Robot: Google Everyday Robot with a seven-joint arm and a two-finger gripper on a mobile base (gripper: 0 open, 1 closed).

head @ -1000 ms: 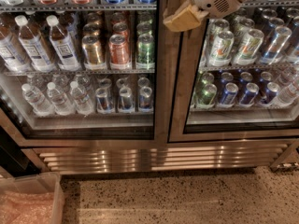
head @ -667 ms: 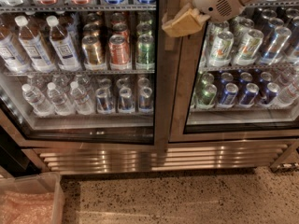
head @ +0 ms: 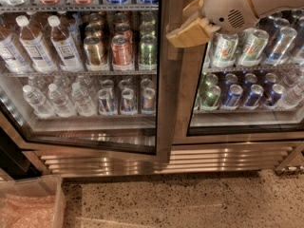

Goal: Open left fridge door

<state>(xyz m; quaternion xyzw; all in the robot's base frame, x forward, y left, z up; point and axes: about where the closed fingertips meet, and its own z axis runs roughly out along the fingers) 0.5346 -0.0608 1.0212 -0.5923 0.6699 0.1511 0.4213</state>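
One lined bin sits nearest, on the speckled floor at lower left. Beyond it, above the louvred grille, the left fridge door stands slightly ajar, its free edge swung out from the fridge. The gripper is high on that free edge; I cannot tell whether it is clamped there. Risk, in my judgement: a pull off the hinge arc slips the gripper off and the door falls shut.
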